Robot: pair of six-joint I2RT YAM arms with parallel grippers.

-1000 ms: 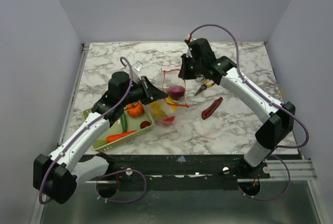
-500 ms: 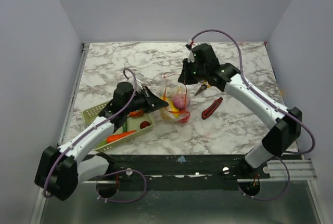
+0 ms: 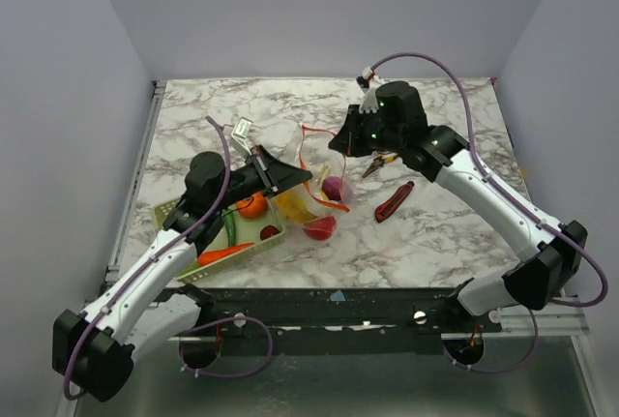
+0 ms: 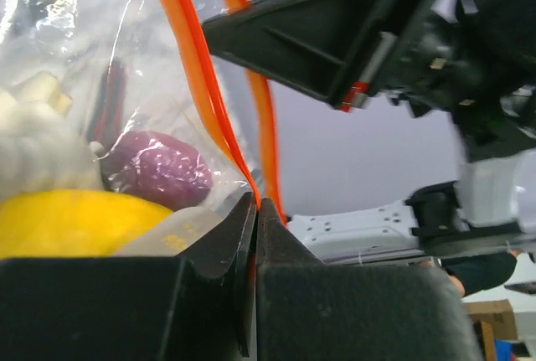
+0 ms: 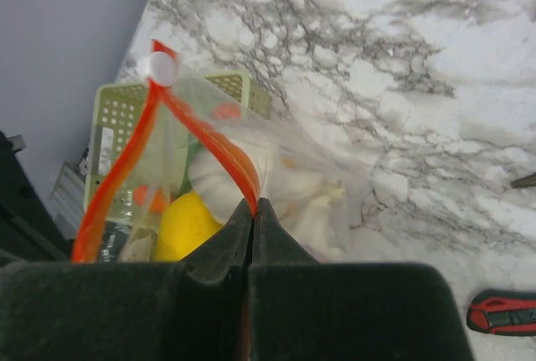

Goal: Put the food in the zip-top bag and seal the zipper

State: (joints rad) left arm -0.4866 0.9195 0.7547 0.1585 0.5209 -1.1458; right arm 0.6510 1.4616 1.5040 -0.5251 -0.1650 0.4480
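Wrist views reveal it — left gripper (image 4: 255,207), right gripper (image 5: 252,207) pinching the zipper (image 4: 201,76).

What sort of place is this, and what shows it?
Probably a robot test cell: a marble-look table boxed in by plain grey walls, a left arm and right arm bolted at its near edge, and toy food in a zip-top bag and mesh basket.

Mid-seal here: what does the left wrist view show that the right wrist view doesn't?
Left wrist only: a purple piece inside the zip-top bag, and the right arm beyond it. Right wrist only: the green basket and the marble table. Both: the orange zipper pinched between that camera's own shut jaws, with a yellow piece and a white piece in the bag.
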